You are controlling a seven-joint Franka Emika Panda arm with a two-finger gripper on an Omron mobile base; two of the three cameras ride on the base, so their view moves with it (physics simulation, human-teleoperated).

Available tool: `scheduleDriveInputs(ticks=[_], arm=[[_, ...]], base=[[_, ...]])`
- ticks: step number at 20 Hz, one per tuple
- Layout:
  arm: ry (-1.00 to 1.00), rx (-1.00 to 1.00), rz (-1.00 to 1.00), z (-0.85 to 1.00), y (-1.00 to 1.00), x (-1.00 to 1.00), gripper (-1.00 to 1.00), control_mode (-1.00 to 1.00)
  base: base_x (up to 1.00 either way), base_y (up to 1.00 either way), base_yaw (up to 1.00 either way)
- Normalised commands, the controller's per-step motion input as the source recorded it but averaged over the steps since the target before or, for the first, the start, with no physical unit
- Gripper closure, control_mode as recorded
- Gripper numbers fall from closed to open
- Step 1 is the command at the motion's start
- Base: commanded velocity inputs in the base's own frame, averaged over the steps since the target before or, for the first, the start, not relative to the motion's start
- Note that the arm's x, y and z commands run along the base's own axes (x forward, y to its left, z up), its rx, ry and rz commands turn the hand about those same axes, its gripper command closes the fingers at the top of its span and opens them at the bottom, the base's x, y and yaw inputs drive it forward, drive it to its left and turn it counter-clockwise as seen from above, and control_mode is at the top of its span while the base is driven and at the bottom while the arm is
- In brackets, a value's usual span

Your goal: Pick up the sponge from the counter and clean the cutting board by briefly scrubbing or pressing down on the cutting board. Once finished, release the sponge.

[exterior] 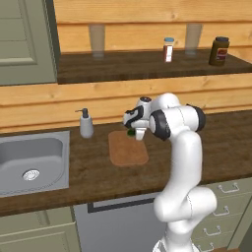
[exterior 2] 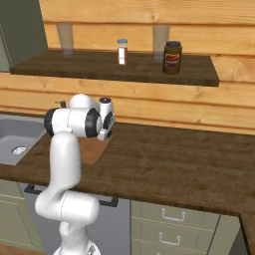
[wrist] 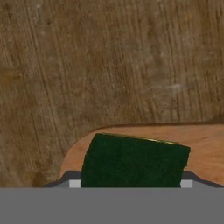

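Note:
My gripper (exterior: 137, 134) points down over the far right corner of the light brown cutting board (exterior: 127, 150), which lies on the dark wood counter (exterior: 98, 174). It is shut on the sponge (exterior: 131, 132), a small dark green block. In the hand view the sponge (wrist: 133, 162) sits between the two fingertips (wrist: 74, 183) with a thin yellow edge showing, over a rounded corner of the cutting board (wrist: 205, 146). Whether the sponge touches the board I cannot tell. In the right base view the arm hides part of the cutting board (exterior 2: 92, 152).
A steel sink (exterior: 29, 162) is set in the counter at the left, with a grey soap dispenser (exterior: 86, 124) beside the board. The upper shelf (exterior: 147, 66) carries two glasses, a small bottle (exterior: 169, 49) and a dark jar (exterior: 219, 51). A wooden wall stands close behind.

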Motion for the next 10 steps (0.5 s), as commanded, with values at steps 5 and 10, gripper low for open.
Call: scheduleDriveInputs(ticks=[5,10], arm=[[-0.08,-0.05,-0.04,-0.35,0.59,-0.16,1.00,-1.00],[0.12,-0.04,0.00,-0.12,0.68,-0.08,1.00,-1.00]], base=[[0.00,0.00,0.00],[0.00,0.00,0.00]])
